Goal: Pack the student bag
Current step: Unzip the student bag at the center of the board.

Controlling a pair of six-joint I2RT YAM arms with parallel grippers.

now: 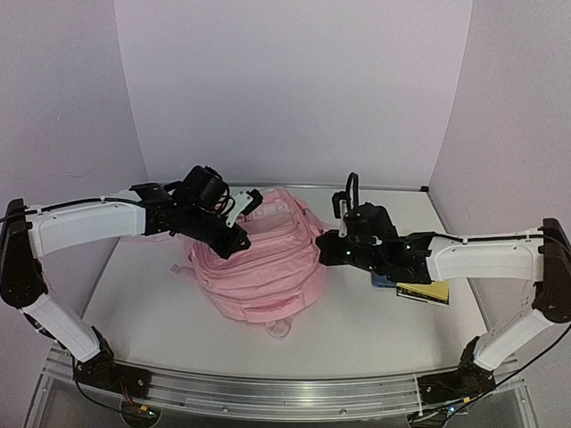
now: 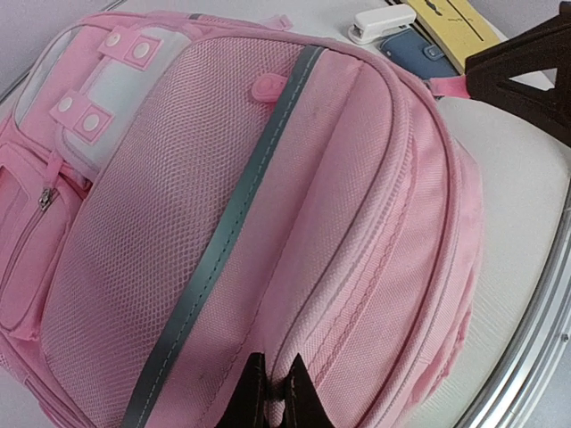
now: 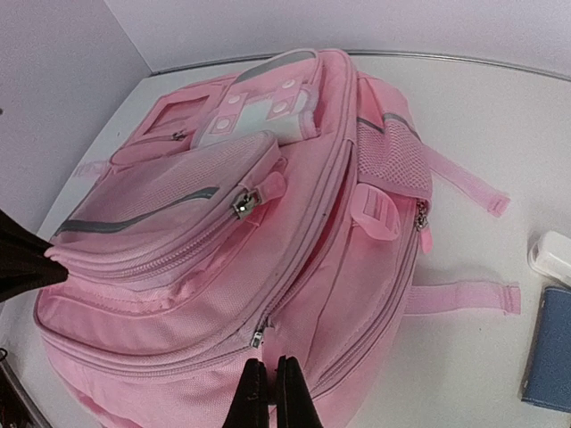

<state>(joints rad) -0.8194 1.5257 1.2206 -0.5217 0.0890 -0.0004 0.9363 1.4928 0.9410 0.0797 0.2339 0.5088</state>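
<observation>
The student bag [image 1: 263, 263], a pink backpack with grey-green trim, lies on the table between the two arms. My left gripper [image 1: 239, 239] rests on its left upper side, and in the left wrist view its jaws [image 2: 272, 392] are shut, pinching a fold of the student bag [image 2: 268, 205] beside a zip seam. My right gripper [image 1: 323, 246] presses against the bag's right side. Seen from the right wrist, its fingers [image 3: 272, 397] are shut on the pink pull tab just below a metal zip slider [image 3: 258, 338] of the student bag [image 3: 232, 267].
A yellow book [image 1: 424, 292] and a blue case [image 1: 384, 281] lie right of the bag, under the right arm. A white stapler [image 2: 382, 21] sits by the blue case [image 2: 417, 52]. The pink straps [image 3: 464, 299] trail toward the stapler [image 3: 553, 257].
</observation>
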